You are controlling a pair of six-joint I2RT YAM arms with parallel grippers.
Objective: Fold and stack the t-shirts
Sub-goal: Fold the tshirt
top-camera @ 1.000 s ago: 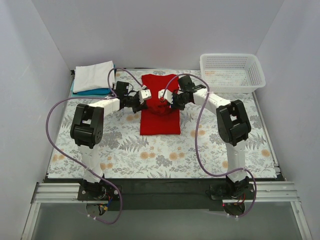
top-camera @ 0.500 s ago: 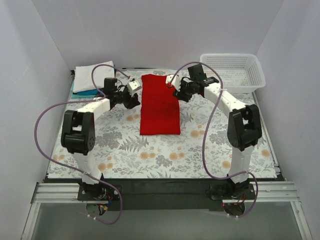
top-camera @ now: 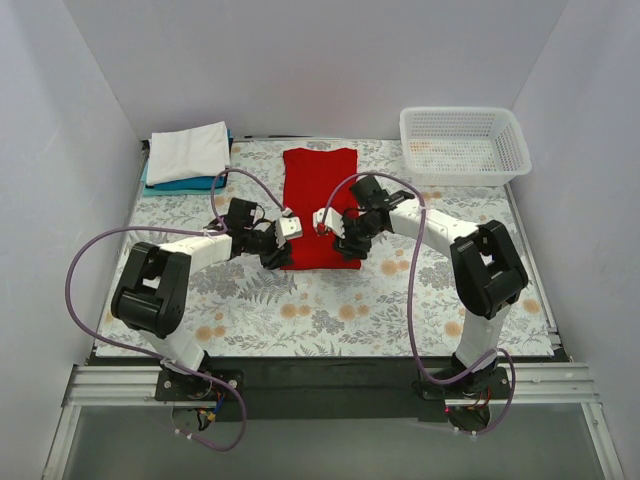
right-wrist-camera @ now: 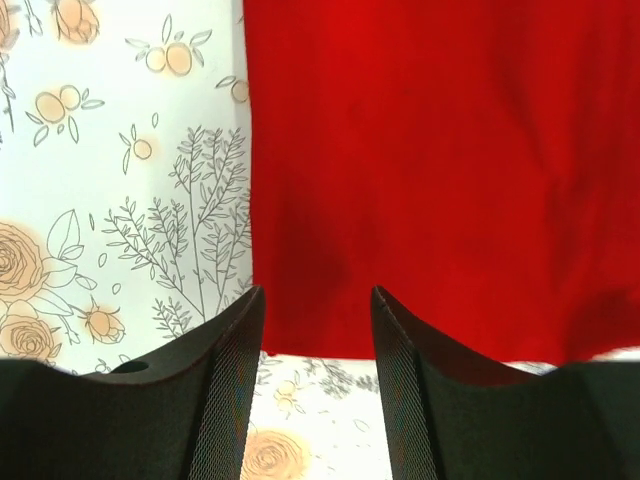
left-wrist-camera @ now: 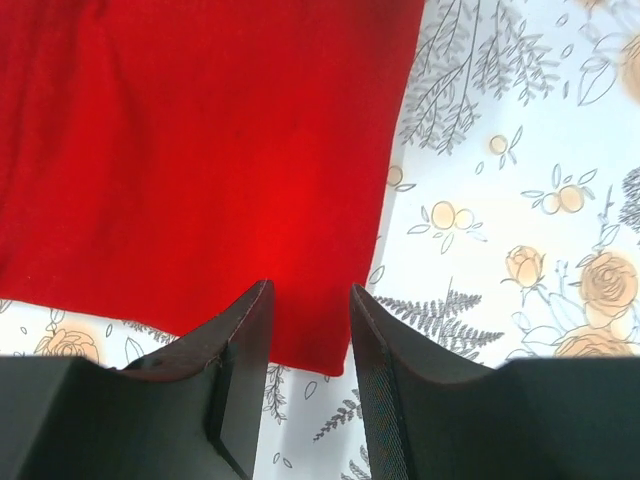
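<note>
Far-left corner: white t-shirt [top-camera: 187,152] folded atop teal t-shirt [top-camera: 186,184]. My left pincer [top-camera: 285,236] — released, jaws apart above near end of red t-shirt [top-camera: 320,190], a flat strip on floral tablecloth [top-camera: 300,305]. My right pincer [top-camera: 322,222] — likewise released, same end.

We see our right gripper [right-wrist-camera: 316,300] with fingers parted and nothing between them; the red t-shirt [right-wrist-camera: 440,150] lies flat beyond; the floral tablecloth [right-wrist-camera: 120,200] shows at left.

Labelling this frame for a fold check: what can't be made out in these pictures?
- teal-blue t-shirt: top view, mostly under the white t-shirt.
- red t-shirt: near corners partly behind left gripper and right gripper in top view; wrist views crop its far end.
- Whether fingertips touch cloth: unclear in wrist views.
</note>
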